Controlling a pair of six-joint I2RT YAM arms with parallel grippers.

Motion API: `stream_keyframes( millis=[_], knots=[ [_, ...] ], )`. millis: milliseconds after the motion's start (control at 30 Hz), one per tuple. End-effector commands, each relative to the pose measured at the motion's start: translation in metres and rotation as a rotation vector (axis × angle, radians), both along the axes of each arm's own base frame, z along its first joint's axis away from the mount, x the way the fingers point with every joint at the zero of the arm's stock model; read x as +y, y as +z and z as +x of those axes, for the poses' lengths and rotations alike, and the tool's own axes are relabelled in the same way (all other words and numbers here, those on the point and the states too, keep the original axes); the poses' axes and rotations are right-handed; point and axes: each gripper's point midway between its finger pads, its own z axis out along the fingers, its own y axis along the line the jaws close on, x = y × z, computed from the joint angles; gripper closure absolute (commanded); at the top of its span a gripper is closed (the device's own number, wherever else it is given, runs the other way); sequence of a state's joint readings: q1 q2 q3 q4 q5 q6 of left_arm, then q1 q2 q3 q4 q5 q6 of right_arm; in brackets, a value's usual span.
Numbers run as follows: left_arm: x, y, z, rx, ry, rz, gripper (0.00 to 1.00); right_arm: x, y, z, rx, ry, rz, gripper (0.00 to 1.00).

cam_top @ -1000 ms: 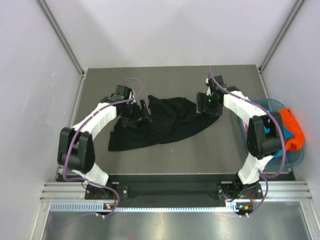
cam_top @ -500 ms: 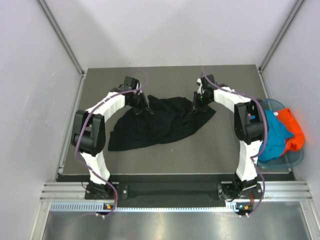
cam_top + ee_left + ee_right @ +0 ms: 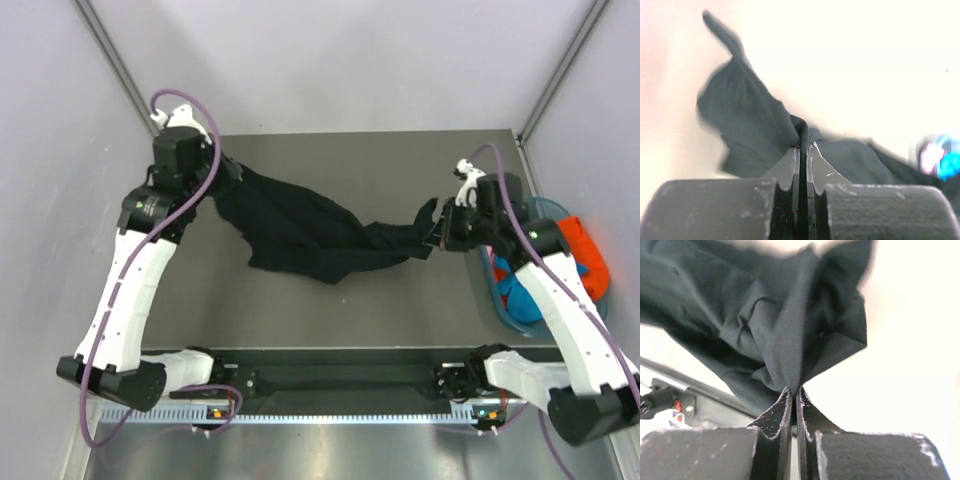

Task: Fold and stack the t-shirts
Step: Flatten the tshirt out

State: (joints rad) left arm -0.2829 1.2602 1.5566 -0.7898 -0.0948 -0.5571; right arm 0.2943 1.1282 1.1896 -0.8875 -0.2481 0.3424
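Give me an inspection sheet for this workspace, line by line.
Surface: dark grey table.
Job's things: black t-shirt unfolded and bunched, stretched between the two grippers; teal t-shirt and orange t-shirt piled in the translucent basket at the right edge.
Clutter: nothing seen.
Grippers: left gripper shut on the black t-shirt's far-left end; right gripper shut on its right end.
Cables: purple cables loop along both arms.
Surroundings: pale walls; metal frame posts at the back corners.
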Motion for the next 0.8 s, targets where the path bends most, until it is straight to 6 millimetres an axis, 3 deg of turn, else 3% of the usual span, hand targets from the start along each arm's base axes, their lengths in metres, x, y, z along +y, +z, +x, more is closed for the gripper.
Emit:
stream_keyframes(
  millis=[0,67,100,167,200,267,367,400,433,467,500,533,633,667,733,767],
  knots=[
    [0.023,0.008,0.014,-0.016,0.088,0.113,1.0,-0.007,-0.004,-0.03,0.07,-0.018,-0.009,1.0],
    [0.027,0.005,0.025,0.004,0.101,0.159,1.0,0.003,0.005,-0.027,0.061,-0.004,0.048,1.0],
    [0.028,0.003,0.041,0.023,0.109,0.167,1.0,0.006,0.004,-0.024,0.073,-0.002,0.055,1.0],
    [0.032,-0.009,0.052,0.094,0.097,0.201,1.0,0.01,0.0,-0.023,0.102,0.004,0.07,1.0],
    [0.032,-0.015,0.068,0.12,0.106,0.221,1.0,0.012,-0.006,-0.024,0.13,0.007,0.073,1.0],
    [0.033,-0.026,0.081,0.167,0.072,0.232,1.0,0.017,-0.015,-0.032,0.167,0.03,0.097,0.98],
    [0.033,-0.052,0.108,0.247,0.048,0.269,1.0,0.019,-0.053,-0.054,0.274,0.061,0.111,0.97],
    [0.035,-0.062,0.109,0.278,0.051,0.272,0.96,0.02,-0.059,-0.059,0.29,0.071,0.12,0.97],
    [0.037,-0.072,0.111,0.306,0.052,0.277,0.85,0.023,-0.063,-0.066,0.315,0.088,0.14,0.98],
    [0.038,-0.083,0.11,0.343,0.052,0.283,0.65,0.025,-0.068,-0.068,0.325,0.091,0.15,0.98],
    [0.041,-0.099,0.106,0.405,0.06,0.303,0.38,0.025,-0.073,-0.071,0.336,0.083,0.158,0.98],
    [0.041,-0.107,0.1,0.444,0.057,0.309,0.28,0.025,-0.074,-0.069,0.324,0.076,0.161,0.98],
    [0.042,-0.122,0.081,0.483,0.072,0.353,0.16,0.017,-0.073,-0.049,0.273,0.023,0.105,0.98],
    [0.041,-0.128,0.062,0.498,0.059,0.374,0.13,0.015,-0.068,-0.036,0.253,0.005,0.076,0.98],
    [0.041,-0.128,0.052,0.464,0.052,0.37,0.13,0.004,-0.065,-0.013,0.204,-0.06,0.01,0.99],
    [0.043,-0.131,0.034,0.467,0.041,0.359,0.14,0.006,-0.056,0.005,0.183,-0.066,0.004,1.0]
  ],
)
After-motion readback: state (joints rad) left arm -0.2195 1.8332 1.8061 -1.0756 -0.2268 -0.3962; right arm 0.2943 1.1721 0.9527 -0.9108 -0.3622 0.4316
